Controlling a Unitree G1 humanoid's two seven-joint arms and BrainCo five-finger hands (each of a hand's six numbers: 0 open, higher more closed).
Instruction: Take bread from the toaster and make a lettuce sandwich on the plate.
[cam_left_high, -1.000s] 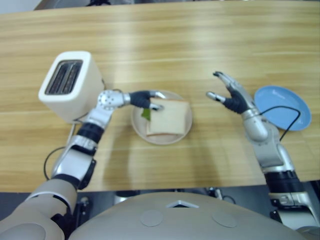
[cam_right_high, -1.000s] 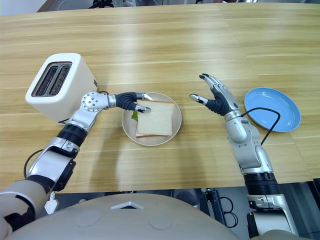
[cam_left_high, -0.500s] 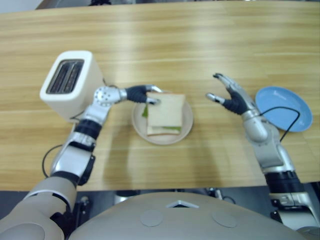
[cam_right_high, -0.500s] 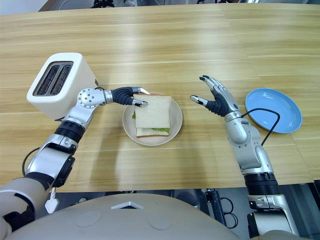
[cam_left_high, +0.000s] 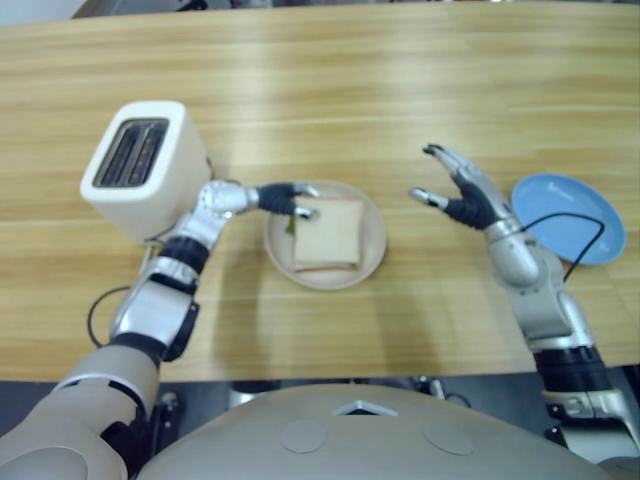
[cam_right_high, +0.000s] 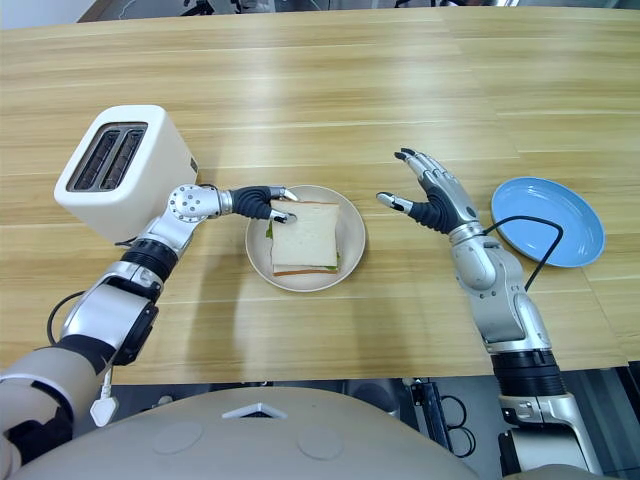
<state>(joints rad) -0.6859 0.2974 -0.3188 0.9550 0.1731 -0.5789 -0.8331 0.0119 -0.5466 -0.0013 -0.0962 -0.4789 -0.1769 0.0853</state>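
Observation:
A white toaster (cam_right_high: 120, 165) with two empty-looking slots stands at the left. To its right a beige plate (cam_right_high: 354, 246) holds a sandwich: a top bread slice (cam_right_high: 305, 238) lies flat over lettuce (cam_left_high: 290, 226) that peeks out at the left edge. My left hand (cam_right_high: 264, 203) reaches from beside the toaster, fingers curled and pinched at the slice's upper left corner. My right hand (cam_right_high: 432, 195) hovers to the right of the plate, fingers spread, holding nothing.
A blue plate (cam_right_high: 547, 220) lies at the far right, with a black cable (cam_right_high: 530, 232) looping over its near edge. The wooden table (cam_right_high: 330, 90) stretches wide behind the toaster and plates. A white plug hangs at the lower left.
The top slice shifted up and turned, then settled square and flat on the sandwich. My left hand moved with its corner. The right hand barely moved.

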